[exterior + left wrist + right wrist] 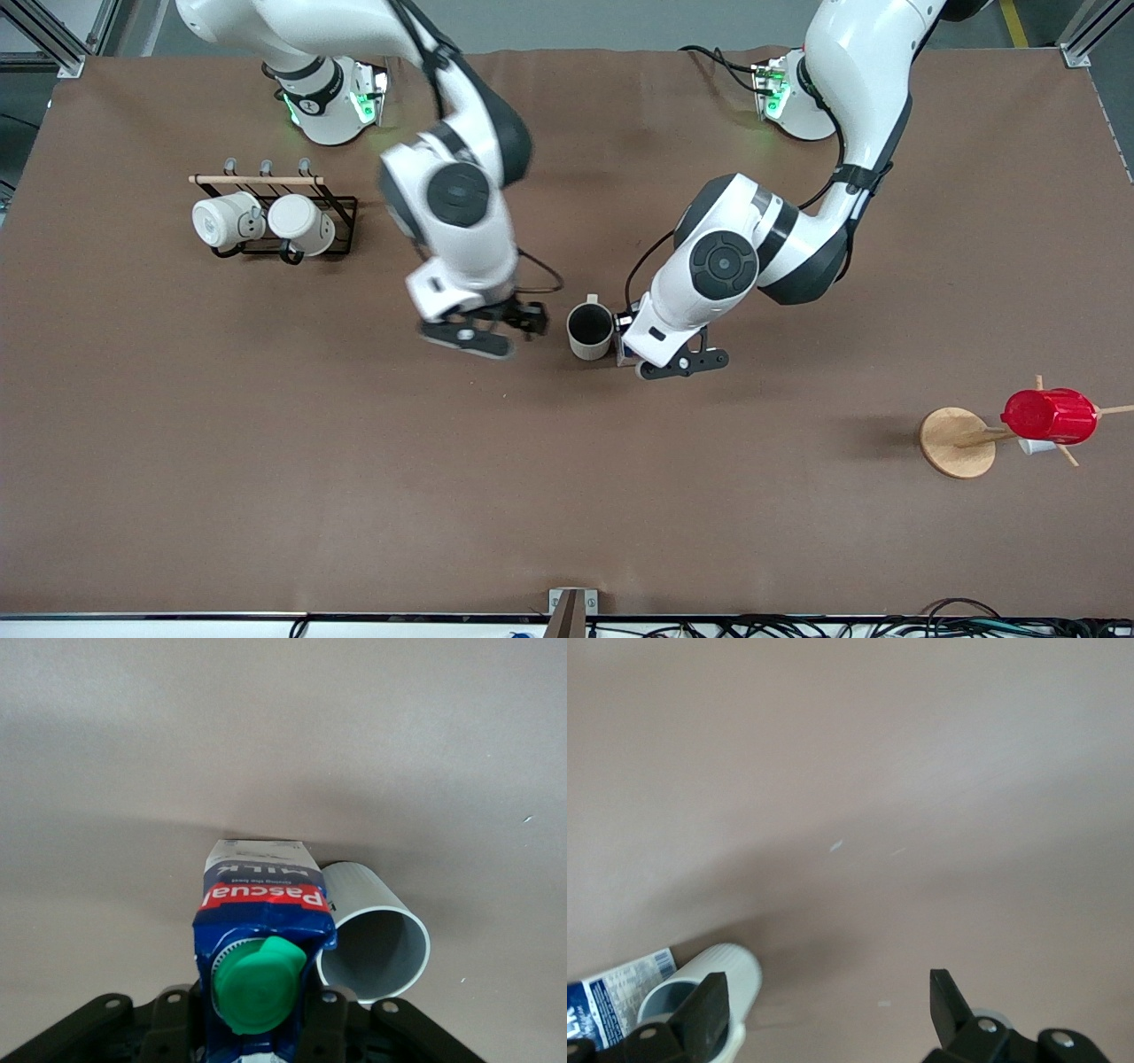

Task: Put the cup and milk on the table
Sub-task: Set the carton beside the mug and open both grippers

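The cup (pixel 590 330) stood upright on the table (pixel 266 461), about in the middle, and the milk (pixel 261 930) stood just beside it, toward the left arm's end. I could not tell if the two touched.

The left gripper (pixel 257 1028) was well above the table with its fingers at the top of the milk, opening to let go of it. The right gripper (pixel 828 1005) was beside the cup, toward the right arm's end of the table, with its fingers (pixel 704 1005) spread wide and holding nothing.

I judged the carton to be light and a little soft; its top already looked creased, so a hard squeeze could dent it. The flat side walls under the cap seemed the best place to hold it. The cup looked stiff, probably ceramic, so breakable and rather smooth; the rim wall or the handle (pixel 592 299) seemed a good place to take it.

From the front view the carton was almost hidden under the left arm's wrist, and only a small blue edge showed. The left wrist view showed it clearly, with the red band and the lettering. Only the front view showed the rack (pixel 292 226) with two white mugs (pixel 261 221) and the red cup (pixel 1050 415) on a wooden stand (pixel 957 441).
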